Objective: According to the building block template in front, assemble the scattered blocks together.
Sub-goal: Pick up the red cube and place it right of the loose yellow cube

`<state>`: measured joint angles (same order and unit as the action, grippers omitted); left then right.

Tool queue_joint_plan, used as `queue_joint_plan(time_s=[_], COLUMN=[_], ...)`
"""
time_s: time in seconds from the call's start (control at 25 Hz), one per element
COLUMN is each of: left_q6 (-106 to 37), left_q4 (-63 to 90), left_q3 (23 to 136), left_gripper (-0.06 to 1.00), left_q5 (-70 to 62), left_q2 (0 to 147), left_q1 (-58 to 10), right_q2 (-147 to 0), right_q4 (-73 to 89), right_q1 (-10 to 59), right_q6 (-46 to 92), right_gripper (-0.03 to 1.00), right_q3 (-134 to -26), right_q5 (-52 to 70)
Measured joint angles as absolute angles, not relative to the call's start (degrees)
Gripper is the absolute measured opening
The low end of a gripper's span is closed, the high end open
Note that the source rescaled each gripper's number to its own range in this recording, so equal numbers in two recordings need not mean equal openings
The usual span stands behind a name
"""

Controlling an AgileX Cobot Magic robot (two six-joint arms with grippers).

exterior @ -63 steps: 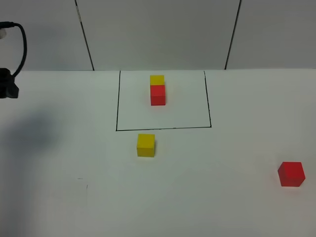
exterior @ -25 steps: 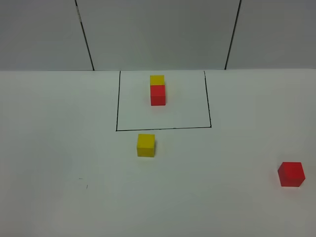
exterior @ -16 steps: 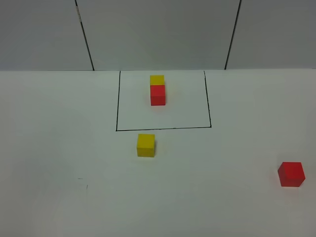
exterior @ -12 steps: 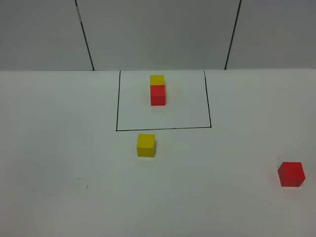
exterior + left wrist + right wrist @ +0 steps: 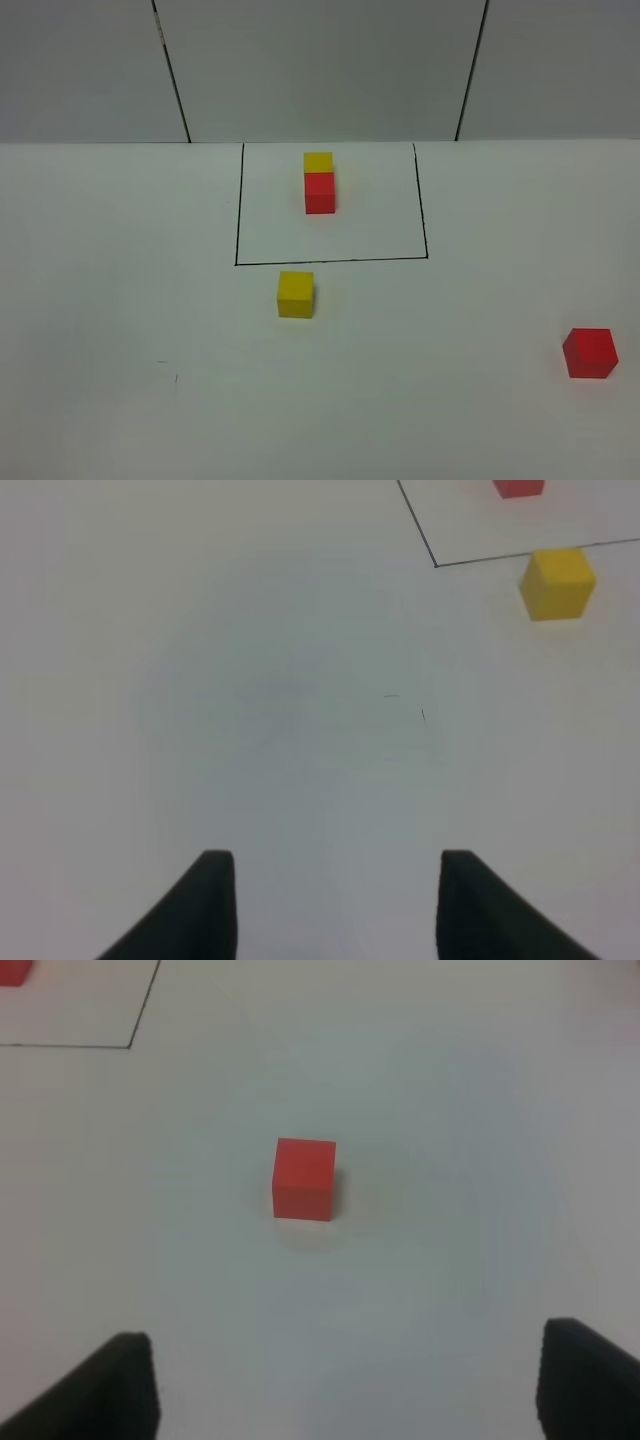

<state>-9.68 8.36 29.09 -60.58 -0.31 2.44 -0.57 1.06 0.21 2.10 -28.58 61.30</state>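
The building block template (image 5: pixel 319 182) sat toward the far side of the white table (image 5: pixel 120 300). Its yellow cube was behind its red one, the two touching, inside a thin black outline (image 5: pixel 237 210). The loose yellow cube (image 5: pixel 295 294) rested just outside the near line of that outline, a little left of the template's pair. The loose red cube (image 5: pixel 589 352) lay well apart from it, out by the right edge of the high view. The left gripper (image 5: pixel 335 865) hung over bare table with the yellow cube (image 5: pixel 558 583) well ahead and off to one side. Only its dark tips showed at the rim of its camera's view, so I'd say, not firmly, that the jaws stood partly apart with nothing but tabletop between them. The right gripper (image 5: pixel 345 1335) hovered with its jaws spread noticeably wider, gripping nothing. The red cube (image 5: pixel 304 1178) sat squarely ahead of the gap, clear of both fingers.
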Motion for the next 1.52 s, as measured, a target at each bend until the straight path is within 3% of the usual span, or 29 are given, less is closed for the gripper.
queue_joint_plan(time_s=[1.52], left_q6=[-3.71], left_q4=[6.01], left_q3=[29.09], left_gripper=[0.02], left_q5=[-60.37], left_q2=[-0.31], left_q1=[2.44], right_q2=[-0.57], right_q4=[1.06], right_q1=[0.21], right_q6=[2.05], right_gripper=[0.6], right_q3=[-28.58], right_q5=[61.3])
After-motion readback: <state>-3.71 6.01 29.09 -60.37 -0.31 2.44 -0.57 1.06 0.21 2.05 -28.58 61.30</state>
